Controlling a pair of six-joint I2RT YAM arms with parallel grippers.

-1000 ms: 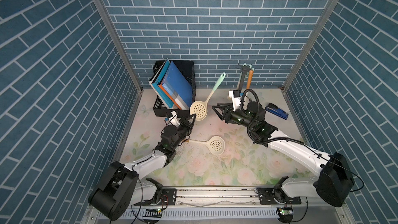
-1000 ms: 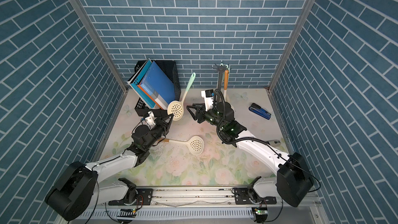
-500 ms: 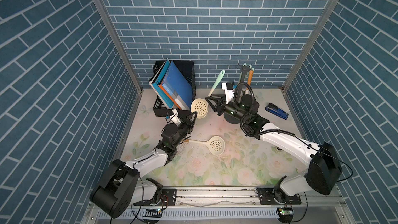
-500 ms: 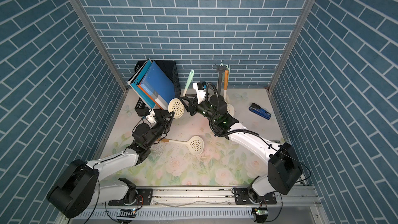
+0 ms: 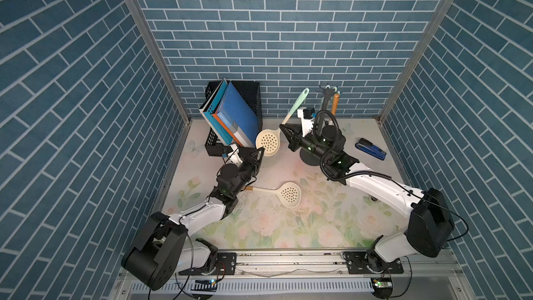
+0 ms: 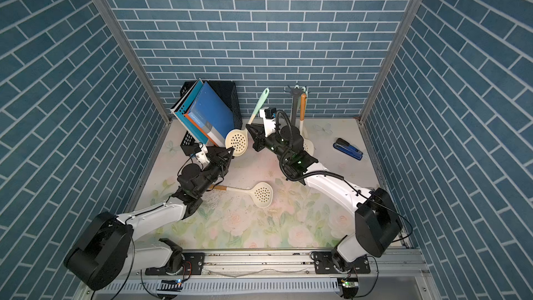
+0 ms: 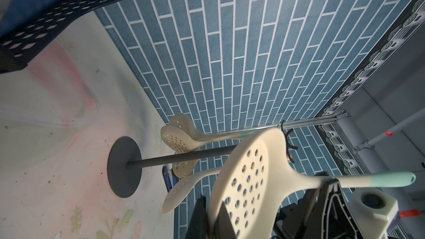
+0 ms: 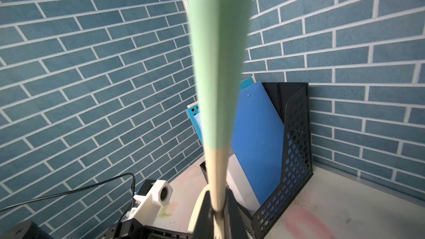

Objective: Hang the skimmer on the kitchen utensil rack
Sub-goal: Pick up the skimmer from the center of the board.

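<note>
In both top views the skimmer [image 5: 268, 143] is seen raised off the table, between the file box [image 5: 251, 96] and the kitchen utensil rack [image 5: 326, 105]. Its mint handle is slanted up toward the back wall. The perforated bowl is pinched at its lower rim by the left gripper [image 5: 257, 154], and the cream neck just above the bowl is clamped by the right gripper [image 5: 285, 129]. A second skimmer [image 5: 284, 193] is left lying on the table.

In the left wrist view the bowl rim is shown nipped between the left jaws, which are almost closed on it. The right gripper [image 7: 326, 186] is seen closed on the handle, short of the mint end. Behind, the rack's pole is shown with other skimmers [image 7: 177, 139] already hung.

In the right wrist view the right jaws are shown shut tight on the thin cream neck, with the mint handle rising blurred above.

The skimmer is judged light, stiff and smooth, so a swivel in so narrow a grip is to be expected. It is best held at the neck, so that the handle end, where a hanging hole is presumed, is kept free for a hook.
</note>
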